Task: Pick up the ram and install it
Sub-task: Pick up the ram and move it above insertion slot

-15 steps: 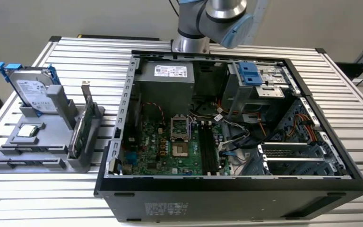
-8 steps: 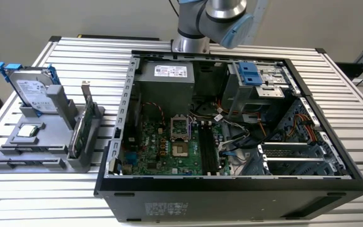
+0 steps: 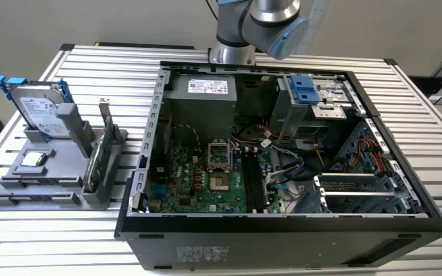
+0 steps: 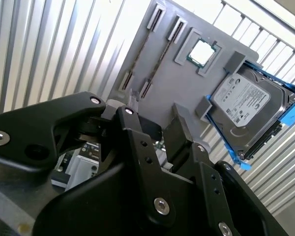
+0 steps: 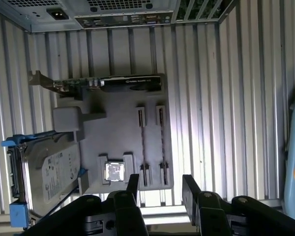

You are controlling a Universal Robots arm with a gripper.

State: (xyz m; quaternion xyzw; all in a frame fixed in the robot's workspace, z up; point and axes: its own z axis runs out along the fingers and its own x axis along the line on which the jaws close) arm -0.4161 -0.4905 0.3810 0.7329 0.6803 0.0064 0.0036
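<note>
Two thin dark ram sticks [image 5: 142,142] stand on edge in parallel slots of a grey holder [image 5: 123,132]. They appear as two dark lines [image 4: 143,53] in the second wrist view, and low at the holder's near end [image 3: 33,181] in the exterior view. My gripper [image 5: 161,189] hangs high above the holder, open, with nothing between its black fingers [image 5: 132,186]. In the second wrist view the gripper [image 4: 155,118] covers the holder's lower part. The open computer case [image 3: 140,172] lies at the holder's right in the exterior view, with long black memory slots [image 3: 252,179] on its green board.
The holder also carries a silver hard drive with blue rails [image 3: 41,109], a green expansion card with a metal bracket [image 3: 102,149] and a square processor chip [image 3: 35,160]. Everything rests on a ribbed aluminium table [image 3: 436,172]. The arm's base [image 3: 232,52] stands behind the case.
</note>
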